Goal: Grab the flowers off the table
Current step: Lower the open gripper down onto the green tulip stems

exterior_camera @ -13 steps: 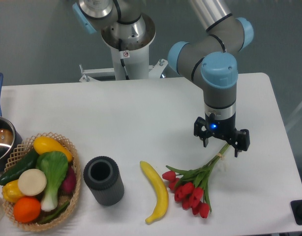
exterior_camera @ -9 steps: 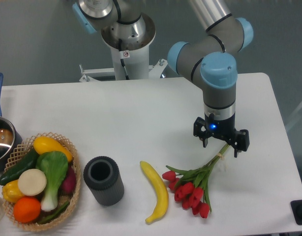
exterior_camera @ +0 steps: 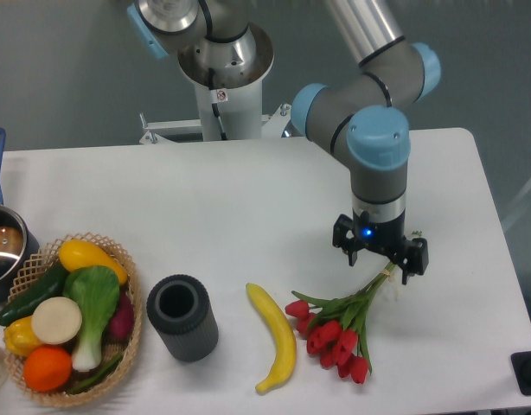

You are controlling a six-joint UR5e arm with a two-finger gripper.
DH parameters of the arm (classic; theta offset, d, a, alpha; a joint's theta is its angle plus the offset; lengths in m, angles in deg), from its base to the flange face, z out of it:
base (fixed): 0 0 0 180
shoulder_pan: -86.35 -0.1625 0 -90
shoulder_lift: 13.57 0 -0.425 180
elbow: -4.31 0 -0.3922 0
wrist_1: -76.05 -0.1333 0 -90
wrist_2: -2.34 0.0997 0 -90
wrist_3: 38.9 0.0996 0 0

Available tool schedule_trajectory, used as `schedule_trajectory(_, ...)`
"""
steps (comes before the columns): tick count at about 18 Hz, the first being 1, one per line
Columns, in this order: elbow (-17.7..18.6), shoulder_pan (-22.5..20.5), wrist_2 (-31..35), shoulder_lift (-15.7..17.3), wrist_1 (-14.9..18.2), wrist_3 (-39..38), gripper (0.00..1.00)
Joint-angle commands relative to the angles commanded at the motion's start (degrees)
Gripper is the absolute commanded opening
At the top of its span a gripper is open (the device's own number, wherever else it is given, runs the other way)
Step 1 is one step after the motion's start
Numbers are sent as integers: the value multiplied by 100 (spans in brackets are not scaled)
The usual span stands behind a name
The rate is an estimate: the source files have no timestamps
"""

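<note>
The flowers [exterior_camera: 339, 324], red tulips with green leaves and pale green stems, lie on the white table [exterior_camera: 248, 207] at the front right, blooms toward the front and stems pointing up-right. My gripper [exterior_camera: 379, 262] hangs straight down over the tied stem end, well above the table. Its two dark fingers [exterior_camera: 408, 259] stand apart on either side of the stems, open and holding nothing. The stem tips are partly hidden behind the gripper.
A yellow banana [exterior_camera: 277, 335] lies left of the flowers. A dark grey cylinder cup [exterior_camera: 182, 316] stands further left. A wicker basket [exterior_camera: 71, 318] of vegetables sits at the front left, with a pot [exterior_camera: 1, 246] behind it. The robot base [exterior_camera: 222, 78] is at the back.
The arm has shifted slightly left and down, bringing the gripper lower over the stem end. The flowers have not moved.
</note>
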Motion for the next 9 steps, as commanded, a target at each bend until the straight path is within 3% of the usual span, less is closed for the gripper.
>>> schedule_trajectory(9,-140,80,0,-615,-18,475,100)
